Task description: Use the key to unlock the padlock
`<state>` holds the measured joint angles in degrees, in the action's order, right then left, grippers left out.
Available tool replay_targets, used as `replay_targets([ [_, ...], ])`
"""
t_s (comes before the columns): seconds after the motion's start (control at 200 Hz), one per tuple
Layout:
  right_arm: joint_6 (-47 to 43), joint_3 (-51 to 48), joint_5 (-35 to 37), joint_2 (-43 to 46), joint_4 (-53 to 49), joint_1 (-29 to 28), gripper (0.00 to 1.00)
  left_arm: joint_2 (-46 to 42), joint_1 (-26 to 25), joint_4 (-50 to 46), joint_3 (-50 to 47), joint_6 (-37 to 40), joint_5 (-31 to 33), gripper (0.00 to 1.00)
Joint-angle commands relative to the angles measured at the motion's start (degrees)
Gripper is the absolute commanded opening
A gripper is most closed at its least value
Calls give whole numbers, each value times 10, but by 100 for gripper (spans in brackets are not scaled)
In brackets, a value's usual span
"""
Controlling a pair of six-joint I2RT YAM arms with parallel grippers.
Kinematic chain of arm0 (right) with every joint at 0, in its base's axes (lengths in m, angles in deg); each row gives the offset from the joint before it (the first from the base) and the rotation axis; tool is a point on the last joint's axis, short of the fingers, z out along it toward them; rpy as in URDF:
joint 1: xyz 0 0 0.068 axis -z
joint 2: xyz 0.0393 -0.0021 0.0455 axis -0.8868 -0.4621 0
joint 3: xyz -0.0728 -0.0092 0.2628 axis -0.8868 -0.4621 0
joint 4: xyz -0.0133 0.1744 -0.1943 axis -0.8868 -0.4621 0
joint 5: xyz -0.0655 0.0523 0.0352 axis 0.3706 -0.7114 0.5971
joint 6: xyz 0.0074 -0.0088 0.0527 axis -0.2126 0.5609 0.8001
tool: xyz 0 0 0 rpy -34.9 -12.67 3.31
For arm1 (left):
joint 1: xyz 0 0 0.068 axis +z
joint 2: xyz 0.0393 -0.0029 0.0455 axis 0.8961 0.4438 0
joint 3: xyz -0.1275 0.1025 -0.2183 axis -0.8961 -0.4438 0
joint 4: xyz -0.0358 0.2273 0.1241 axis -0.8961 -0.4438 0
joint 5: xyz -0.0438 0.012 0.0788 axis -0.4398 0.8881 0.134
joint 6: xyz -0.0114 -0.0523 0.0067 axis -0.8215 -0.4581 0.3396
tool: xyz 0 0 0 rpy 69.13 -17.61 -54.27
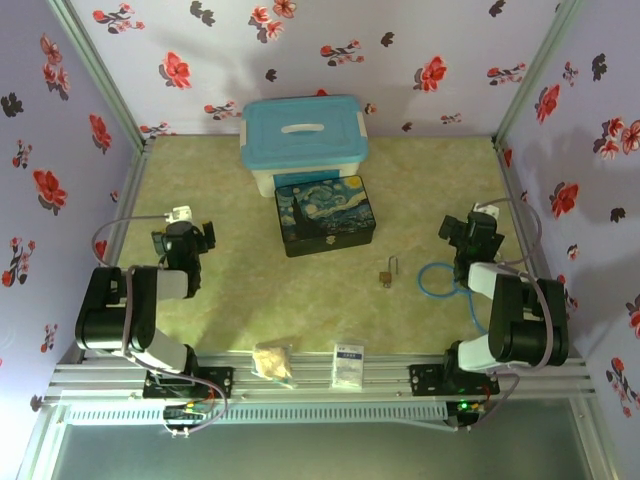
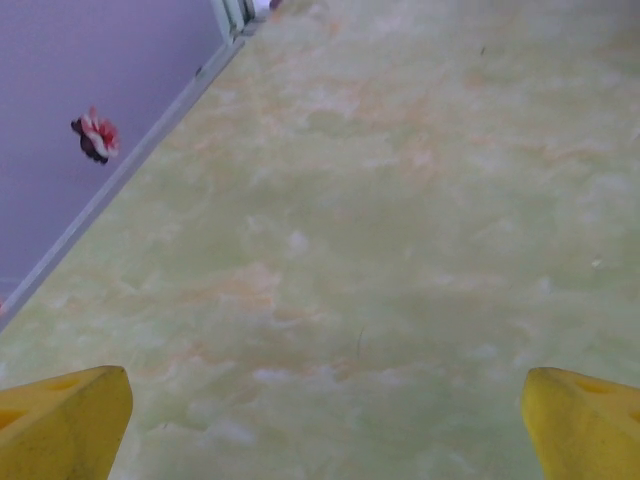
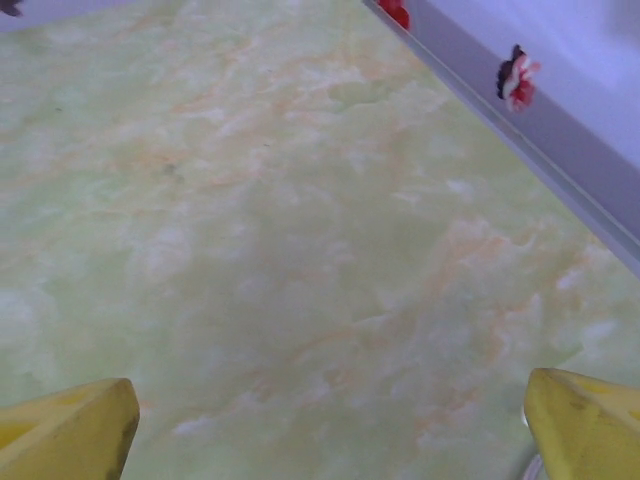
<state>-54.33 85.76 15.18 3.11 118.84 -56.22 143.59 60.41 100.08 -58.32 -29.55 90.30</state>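
Both wide and empty over tabletop [image 1: 300, 300]: left gripper [image 2: 320, 432], right gripper [image 3: 330, 432]; tiny padlock [image 1: 386, 277] near blue cable loop [image 1: 441, 281], a likely snag for any reaching finger.

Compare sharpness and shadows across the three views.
Top external: soft overall, the padlock is a small blur, with only faint, soft shadows on the table. Left wrist: evenly lit, the left gripper soft-edged. Right wrist: much the same, the right gripper blurred at the corners.

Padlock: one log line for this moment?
padlock: on table, untouched | left hand: open, empty | right hand: open, empty | stage: not started
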Motion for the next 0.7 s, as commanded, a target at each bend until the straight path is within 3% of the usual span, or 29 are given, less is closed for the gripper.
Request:
replay_targets([
  [0.0,31,-47,-47,18,118,0,99,3,1,66,-10,4,-35,100],
  [0.04,28,-64,-73,-4,190,-1,99,14,3,90,-13,4,-36,100],
  [0.09,14,-59,-105,-30,207,-4,99,8,3,76,-11,4,-37,100],
  [0.18,-13,-43,-93,-37,174,-30,99,10,3,79,-12,3,-36,100],
  [0.285,-42,-47,-94,-95,248,-50,99,11,4,83,-11,4,-36,100],
  [0.355,-36,-36,-77,-76,191,-51,99,11,4,83,-11,4,-36,100],
  [0.43,-39,-45,-74,-88,230,-52,99,11,3,83,-12,4,-36,100],
  [0.695,-37,-37,-73,-81,205,-53,99,11,3,84,-12,4,-35,100],
])
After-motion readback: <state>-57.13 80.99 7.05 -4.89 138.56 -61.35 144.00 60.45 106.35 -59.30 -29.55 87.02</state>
